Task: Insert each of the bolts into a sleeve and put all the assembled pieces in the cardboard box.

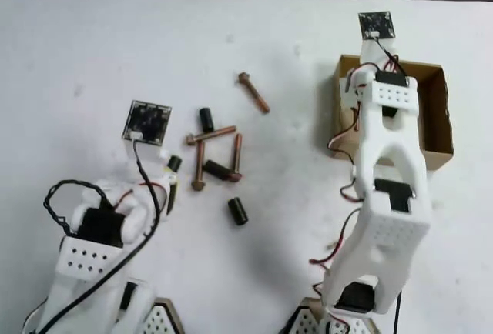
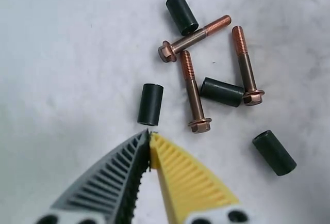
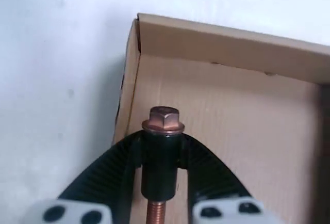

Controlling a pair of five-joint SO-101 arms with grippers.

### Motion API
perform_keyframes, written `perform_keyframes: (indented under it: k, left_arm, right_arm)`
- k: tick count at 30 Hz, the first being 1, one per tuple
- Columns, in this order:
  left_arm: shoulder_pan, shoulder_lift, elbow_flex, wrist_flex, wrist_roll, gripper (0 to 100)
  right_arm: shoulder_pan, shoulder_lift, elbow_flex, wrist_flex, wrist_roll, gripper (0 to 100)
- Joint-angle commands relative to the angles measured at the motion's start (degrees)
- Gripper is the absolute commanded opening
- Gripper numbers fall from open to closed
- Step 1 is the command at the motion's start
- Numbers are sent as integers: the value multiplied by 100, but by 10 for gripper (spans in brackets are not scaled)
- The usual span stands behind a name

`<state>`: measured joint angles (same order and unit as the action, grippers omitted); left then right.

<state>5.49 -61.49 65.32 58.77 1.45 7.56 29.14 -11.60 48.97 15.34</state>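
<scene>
While the right gripper [image 3: 161, 142] hangs over the open inside of the cardboard box [image 3: 232, 43], close to 1 wall, its 2 black jaws pinch a black sleeve [image 3: 160, 170]. A copper bolt [image 3: 164, 121] runs through that sleeve. Its hex head sits against 1 end and its thread sticks out of the other.

The left gripper [image 2: 149, 140] is low over the white table [image 1: 92, 41], its grey and yellow jaws pressed together. The tips sit just beside the end of a loose sleeve [image 2: 150, 104].

Near it, 3 loose bolts [image 2: 195, 92] lie in a cluster with a second sleeve [image 2: 182, 13] and a third sleeve [image 2: 221, 92], the third lying between 2 of the bolts. A fourth sleeve [image 2: 274, 152] lies apart. In the high view, a fourth bolt [image 1: 253, 92] lies alone between the cluster and the box.
</scene>
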Motion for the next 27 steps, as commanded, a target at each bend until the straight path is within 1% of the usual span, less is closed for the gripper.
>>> perform_keyframes:
  k: [1,6,11,13,20,27]
  left_arm:
    - [-4,48,-18,-193,44,20]
    - [-4,48,-18,-193,53,20]
    - [-4,48,-9,-193,62,20]
    - [-4,48,-9,-185,62,20]
    - [-22,48,-9,-193,70,20]
    - [-4,22,-26,-202,79,20]
  right_arm:
    - [57,277,-765,-136,0,18]
    - [48,936,-1310,-136,-44,22]
    - [57,1191,-1538,-136,-44,129]
    - [57,1209,-1538,-136,-44,153]
    - [57,998,-1538,-119,-35,111]
    - [127,-145,-1565,787,-44,98]
